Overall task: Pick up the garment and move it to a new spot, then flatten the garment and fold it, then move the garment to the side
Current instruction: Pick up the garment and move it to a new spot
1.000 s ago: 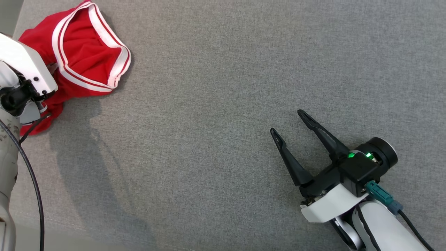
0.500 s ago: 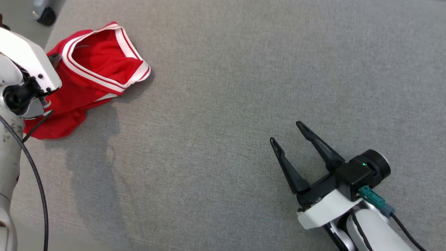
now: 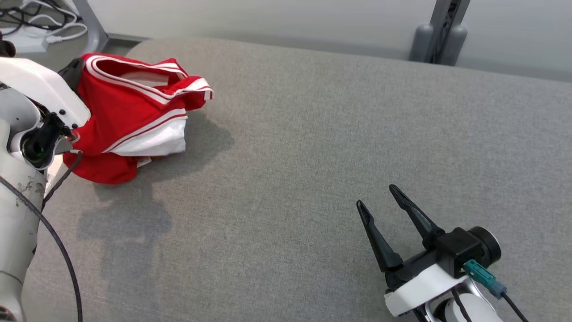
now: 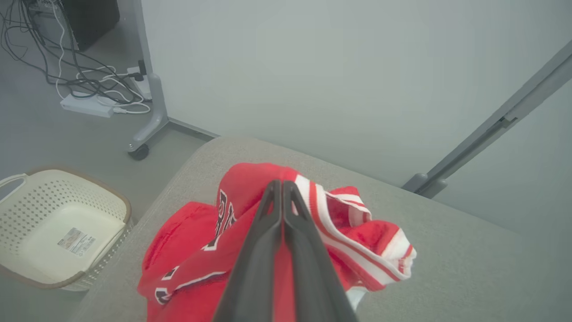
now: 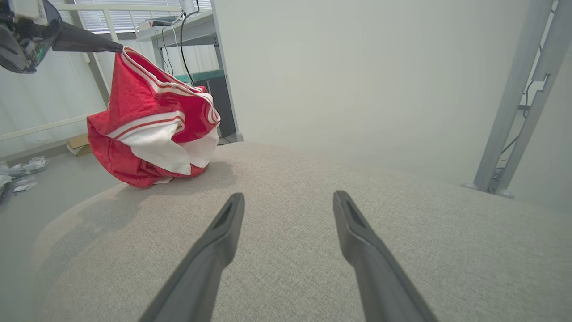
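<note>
A: Nearest us, our right gripper (image 3: pixel 376 196) sits low over the grey cushion (image 3: pixel 313 134), fingers spread wide with nothing between them.

B: And well apart from the work. The garment (image 3: pixel 129 120) is across at the cushion's far left corner.

A: There our left gripper (image 4: pixel 280 183) has its fingers pressed together on the red cloth at the striped edge. The garment hangs from that pinch in a bunch, and its lower folds rest on the cushion.

B: That is our first worry. We hold only one thin bit of trim. If the resting folds drag on the weave as we carry it, we judge the cloth could slide out of the pinch.

A: Second, the corner. The garment is just beside the cushion's rounded edge, and past it are the floor and a white basket (image 4: pixel 67 223). If it slips there, it goes over the side.

B: Third, it is doubled on itself. If we set it down like that, we would have folds to undo before flattening.

A: Farther back are cables (image 4: pixel 89 85) on the floor and a grey post (image 3: pixel 440 31) by the wall. Neither is near us, though a wide swing left could carry our arm toward that clutter.
</note>
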Motion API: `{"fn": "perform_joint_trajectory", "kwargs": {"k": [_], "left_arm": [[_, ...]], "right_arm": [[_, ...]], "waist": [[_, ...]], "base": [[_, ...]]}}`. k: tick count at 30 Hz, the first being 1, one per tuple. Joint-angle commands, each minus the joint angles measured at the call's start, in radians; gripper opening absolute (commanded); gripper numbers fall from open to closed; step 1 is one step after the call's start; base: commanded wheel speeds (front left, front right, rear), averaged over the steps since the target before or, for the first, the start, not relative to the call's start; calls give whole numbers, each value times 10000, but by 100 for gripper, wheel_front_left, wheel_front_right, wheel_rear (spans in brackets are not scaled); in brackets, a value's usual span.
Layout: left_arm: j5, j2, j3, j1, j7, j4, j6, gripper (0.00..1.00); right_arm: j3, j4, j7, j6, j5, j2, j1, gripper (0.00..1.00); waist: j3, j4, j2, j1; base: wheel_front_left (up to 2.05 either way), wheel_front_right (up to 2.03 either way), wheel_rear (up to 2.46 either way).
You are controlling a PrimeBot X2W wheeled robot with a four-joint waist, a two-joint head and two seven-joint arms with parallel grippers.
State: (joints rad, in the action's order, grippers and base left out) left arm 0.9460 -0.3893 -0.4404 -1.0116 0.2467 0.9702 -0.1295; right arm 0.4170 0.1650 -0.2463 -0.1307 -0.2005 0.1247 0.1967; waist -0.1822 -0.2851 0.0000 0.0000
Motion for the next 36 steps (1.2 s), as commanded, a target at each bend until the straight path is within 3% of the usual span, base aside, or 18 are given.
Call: {"fn": "perform_joint_trajectory", "kwargs": {"k": [1,9,18,25,36], "left_arm": [[219,-27,62,152,-304,-208,-15,0],[1365,47,466,615,-1712,-1420,-16,0],[1918,326,651,788,-3367,-2730,-16,0],[1663,1005,505,847,-4693,-3416,-16,0],[1153,2107,252,1441,-5061,-3712,105,0]], "right_arm": [[-89,22,-48,-2,-37,-12,-138,100],[-361,67,-131,-2,36,-168,-446,100],[-791,-57,-156,-2,145,-287,-571,100],[-1453,-283,-180,-2,407,-243,-508,100],[-2272,-745,-11,-2,639,-179,-532,100]], "waist": [[325,-12,0,0],[914,52,0,0],[1267,254,0,0],[1387,666,0,0],[1548,1411,0,0]], "base": [[0,0,0],[0,0,0],[0,0,0],[0,0,0],[0,0,0]]}}
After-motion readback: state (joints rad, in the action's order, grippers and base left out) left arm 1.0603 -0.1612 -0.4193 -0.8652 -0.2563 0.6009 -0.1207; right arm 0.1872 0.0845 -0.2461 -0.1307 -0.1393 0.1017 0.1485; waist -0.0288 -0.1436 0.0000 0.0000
